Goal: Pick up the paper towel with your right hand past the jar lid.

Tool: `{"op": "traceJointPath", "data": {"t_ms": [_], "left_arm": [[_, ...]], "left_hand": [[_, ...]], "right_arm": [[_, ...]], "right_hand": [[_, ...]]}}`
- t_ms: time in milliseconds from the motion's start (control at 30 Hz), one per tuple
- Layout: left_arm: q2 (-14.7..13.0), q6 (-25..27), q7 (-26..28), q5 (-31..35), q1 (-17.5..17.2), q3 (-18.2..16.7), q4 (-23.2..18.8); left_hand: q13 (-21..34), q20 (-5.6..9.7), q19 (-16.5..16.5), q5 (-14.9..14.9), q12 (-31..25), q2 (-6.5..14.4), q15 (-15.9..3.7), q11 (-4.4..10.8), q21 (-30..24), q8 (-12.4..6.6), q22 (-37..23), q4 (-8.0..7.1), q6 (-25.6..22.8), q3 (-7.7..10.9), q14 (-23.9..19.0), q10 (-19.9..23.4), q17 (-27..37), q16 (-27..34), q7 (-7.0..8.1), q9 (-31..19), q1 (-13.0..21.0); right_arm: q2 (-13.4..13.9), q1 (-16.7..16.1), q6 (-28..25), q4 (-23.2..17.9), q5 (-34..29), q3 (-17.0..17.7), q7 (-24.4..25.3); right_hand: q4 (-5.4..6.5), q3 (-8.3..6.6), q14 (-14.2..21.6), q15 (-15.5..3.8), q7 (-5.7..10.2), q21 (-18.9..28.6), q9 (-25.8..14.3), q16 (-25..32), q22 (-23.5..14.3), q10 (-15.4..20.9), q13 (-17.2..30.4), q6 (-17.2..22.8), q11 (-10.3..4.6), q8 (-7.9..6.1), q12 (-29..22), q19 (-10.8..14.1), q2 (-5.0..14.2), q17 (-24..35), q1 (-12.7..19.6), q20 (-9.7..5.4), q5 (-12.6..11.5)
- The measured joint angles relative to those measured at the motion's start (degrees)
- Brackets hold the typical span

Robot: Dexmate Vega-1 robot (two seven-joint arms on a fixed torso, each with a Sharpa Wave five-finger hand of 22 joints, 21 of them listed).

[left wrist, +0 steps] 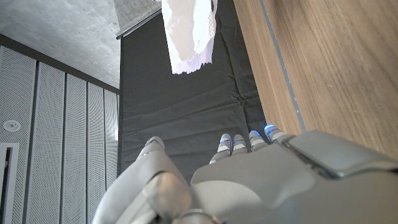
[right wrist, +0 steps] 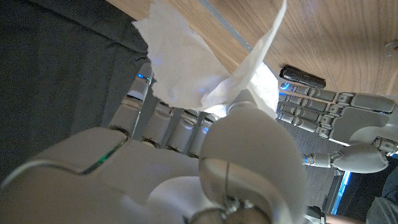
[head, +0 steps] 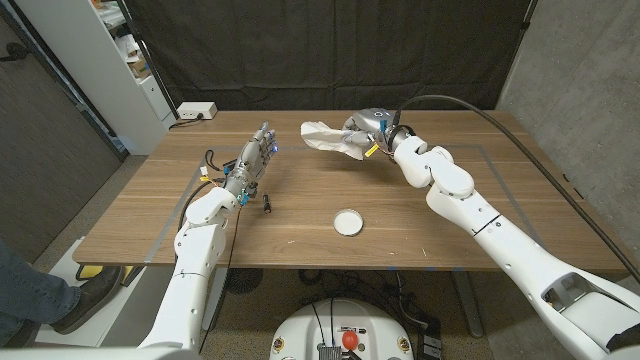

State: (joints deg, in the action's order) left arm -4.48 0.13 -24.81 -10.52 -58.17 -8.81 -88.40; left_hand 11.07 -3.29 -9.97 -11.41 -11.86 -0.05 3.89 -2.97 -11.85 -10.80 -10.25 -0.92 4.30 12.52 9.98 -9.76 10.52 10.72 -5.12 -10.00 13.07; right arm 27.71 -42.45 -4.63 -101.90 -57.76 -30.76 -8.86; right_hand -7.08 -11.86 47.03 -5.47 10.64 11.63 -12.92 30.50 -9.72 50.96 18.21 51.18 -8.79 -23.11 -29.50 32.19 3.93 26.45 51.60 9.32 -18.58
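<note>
Paper towel [head: 328, 137] hangs crumpled in the right hand [head: 372, 130], which grasps it above the far side of the table [head: 480, 200], well beyond the jar lid [head: 348, 221]. Left hand [head: 252, 160] (fingers apart, holding nothing) waits left of the lid.

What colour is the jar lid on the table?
White; the jar lid shows best in the head view, on the brown wooden table.

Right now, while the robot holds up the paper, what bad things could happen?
The paper towel hangs loose from the right hand, pinched only at one end, so it might slip out. It also dangles toward the left hand, so moving that way could snag it there.
</note>
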Motion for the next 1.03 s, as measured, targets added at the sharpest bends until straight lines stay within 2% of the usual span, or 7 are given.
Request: {"op": "traceJointPath", "data": {"t_ms": [400,1033], "left_arm": [[0.1,0.0,-0.1,0.0,0.1,0.3,0.6],[0.1,-0.5,-0.5,0.0,0.5,0.3,1.7]], "left_hand": [[0.0,0.0,0.0,0.0,0.0,0.0,0.0,0.0,0.0,0.0,0.0,0.06,0.0,-0.06,0.0,0.0,0.0,0.0,0.0,0.0,0.0],[0.0,0.03,0.0,0.0,0.0,0.3,0.0,-0.34,0.0,0.0,0.0,0.06,0.0,-0.06,0.0,-0.1,0.0,0.0,0.0,0.0,0.3]], "right_arm": [[0.1,-0.5,0.8,-1.5,0.1,1.1,0.5],[-0.7,-0.5,1.1,-1.7,0.3,1.7,0.6]], "right_hand": [[0.07,0.07,0.2,-0.17,0.0,-0.2,-0.2,-0.2,0.0,0.0,0.0,0.0,0.0,0.0,0.0,0.0,0.0,0.3,0.0,0.0,0.5],[0.31,0.31,0.2,-0.17,0.21,-0.2,-0.3,-0.6,0.0,0.2,0.0,0.2,-0.22,0.0,0.0,0.0,0.23,0.8,0.2,0.0,0.5]]}}
